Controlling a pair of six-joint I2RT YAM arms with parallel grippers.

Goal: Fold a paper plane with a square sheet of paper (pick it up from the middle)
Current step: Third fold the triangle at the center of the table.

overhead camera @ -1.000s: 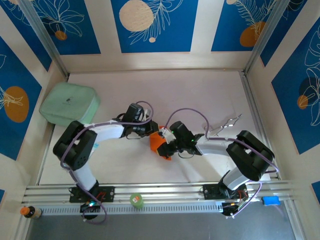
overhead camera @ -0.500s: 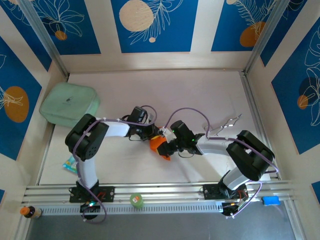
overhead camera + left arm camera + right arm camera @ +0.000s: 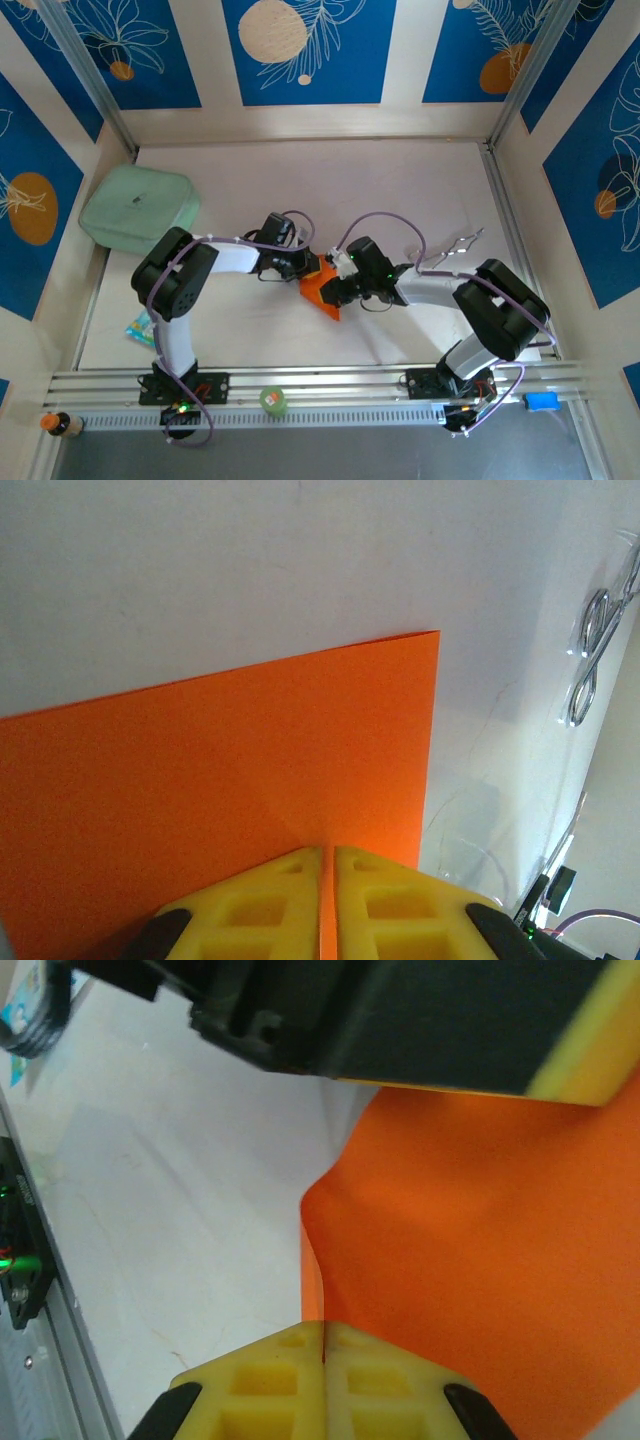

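Note:
The square sheet of paper (image 3: 322,287) is bright orange and bent, held above the white table between both grippers near the middle. My left gripper (image 3: 306,268) comes at it from the left. In the left wrist view its yellow fingers (image 3: 270,900) are shut on the near edge of the paper (image 3: 230,760), which spreads flat ahead. My right gripper (image 3: 336,290) comes from the right. Its yellow fingers (image 3: 270,1385) are pinched on a curled edge of the paper (image 3: 480,1260), with the left gripper's dark body (image 3: 400,1020) just beyond.
A pale green pad (image 3: 138,207) lies at the table's left. Metal scissors (image 3: 455,247) lie right of centre, also seen as scissors (image 3: 590,660) from the left wrist. A small green round object (image 3: 273,400) sits on the front rail, and a small packet (image 3: 140,327) lies by the left arm.
The left arm swung its elbow in and its gripper closed down on the paper's left edge. The right gripper shifted slightly up and right.

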